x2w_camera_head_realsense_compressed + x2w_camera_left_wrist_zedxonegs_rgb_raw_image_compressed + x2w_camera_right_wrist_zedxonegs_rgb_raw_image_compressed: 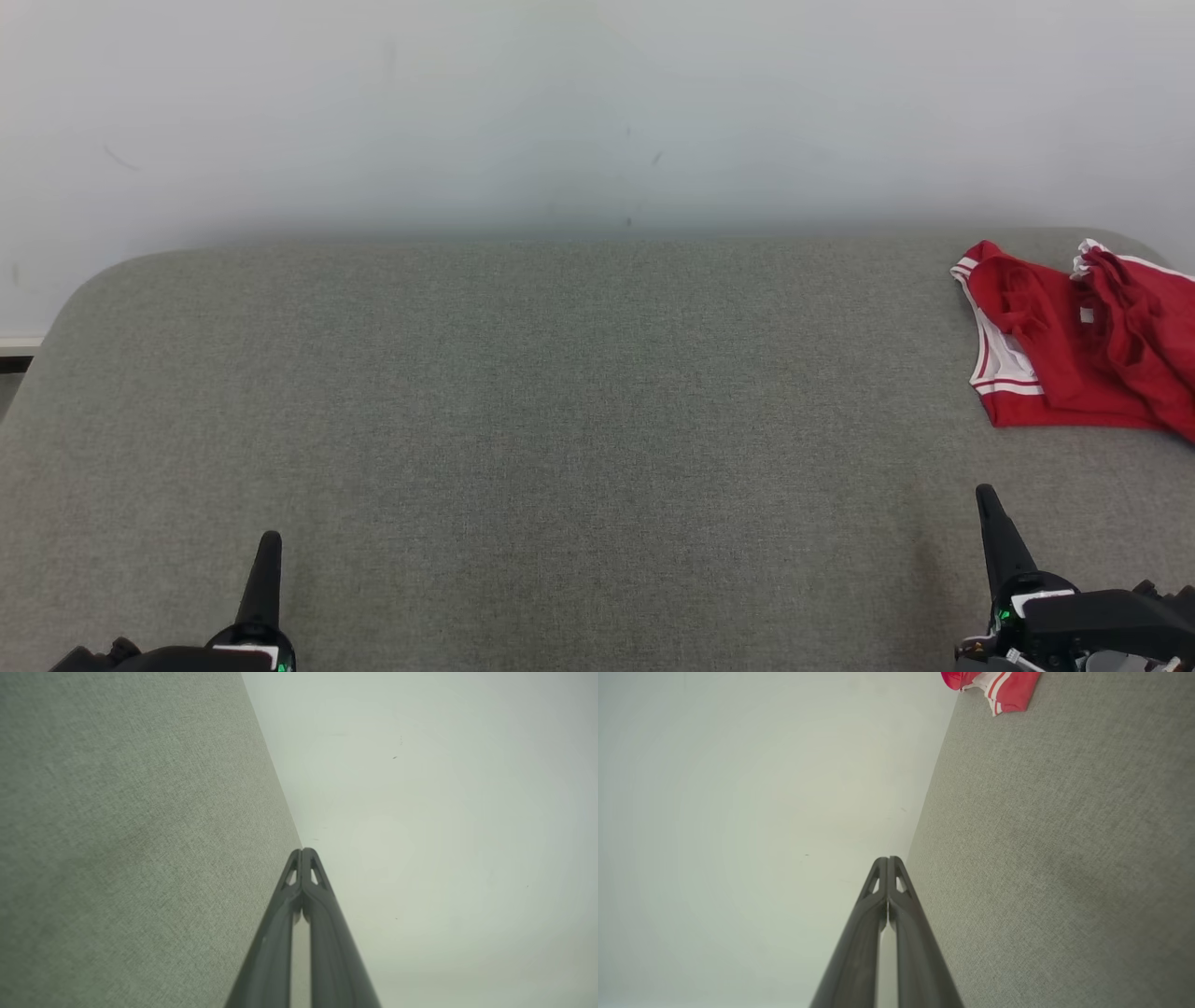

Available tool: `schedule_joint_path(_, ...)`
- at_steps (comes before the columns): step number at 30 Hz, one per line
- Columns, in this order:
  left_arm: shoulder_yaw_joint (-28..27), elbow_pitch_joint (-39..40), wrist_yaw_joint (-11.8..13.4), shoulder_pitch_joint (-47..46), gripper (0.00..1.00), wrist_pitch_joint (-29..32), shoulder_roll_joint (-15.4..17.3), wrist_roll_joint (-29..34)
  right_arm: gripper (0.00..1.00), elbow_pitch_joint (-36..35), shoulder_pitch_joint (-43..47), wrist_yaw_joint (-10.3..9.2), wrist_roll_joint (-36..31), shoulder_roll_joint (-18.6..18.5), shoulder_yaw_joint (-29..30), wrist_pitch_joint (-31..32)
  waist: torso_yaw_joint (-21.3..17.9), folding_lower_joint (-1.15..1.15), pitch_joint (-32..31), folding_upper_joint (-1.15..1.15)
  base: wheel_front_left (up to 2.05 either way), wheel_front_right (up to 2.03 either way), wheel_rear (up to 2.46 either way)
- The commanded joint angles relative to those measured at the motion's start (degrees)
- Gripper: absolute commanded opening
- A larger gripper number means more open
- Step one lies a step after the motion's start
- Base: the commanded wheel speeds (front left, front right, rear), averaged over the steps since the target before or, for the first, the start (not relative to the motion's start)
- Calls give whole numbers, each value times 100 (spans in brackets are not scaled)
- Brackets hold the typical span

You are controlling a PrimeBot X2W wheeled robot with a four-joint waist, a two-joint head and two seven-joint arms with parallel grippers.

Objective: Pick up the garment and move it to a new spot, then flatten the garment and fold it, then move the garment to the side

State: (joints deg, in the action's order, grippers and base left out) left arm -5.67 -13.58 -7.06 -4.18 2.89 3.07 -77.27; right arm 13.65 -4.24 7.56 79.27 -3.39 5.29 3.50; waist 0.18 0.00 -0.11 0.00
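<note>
L arm (247, 649) sits low at near-left, R arm (1083, 616) at near-right, long dark fingers (1004, 541) pointing away over the grey fabric-covered worktop (560, 420). Wrists mostly cut off by the frame bottom. Both sets of jaws pressed closed, gripping nothing. Far right on the worktop lies a crumpled red garment w/ white striped trim (1064, 373), well apart from R arm. It's partly cut off at the frame edge, shape hard to make out.

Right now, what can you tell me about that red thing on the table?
The garment is red, soft-looking cloth with white striped trim along its edges and a small white tag. It lies crumpled, not flat, at the far right of the grey table, partly cut off by the head view's edge. Only the table touches it.
</note>
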Motion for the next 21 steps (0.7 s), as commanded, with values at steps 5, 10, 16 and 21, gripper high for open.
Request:
schedule_joint_path(5,-34,0,-23,-116,0,81,-9,-320,0,-12,-94,-11,279,14,39,62,-3,0,4,0,0,0,0)
schedule_joint_path(10,-46,-11,-32,-142,0,141,-11,-548,0,-3,-125,-11,477,23,59,110,-5,0,9,0,0,0,0)
schedule_joint_path(16,-62,-24,-41,-170,0,210,-15,-810,0,8,-150,-12,703,33,80,169,-8,0,14,0,0,0,0)
schedule_joint_path(21,-73,-32,-50,-200,0,266,-18,-1044,0,17,-171,-12,905,40,100,212,-11,0,18,0,0,0,0)
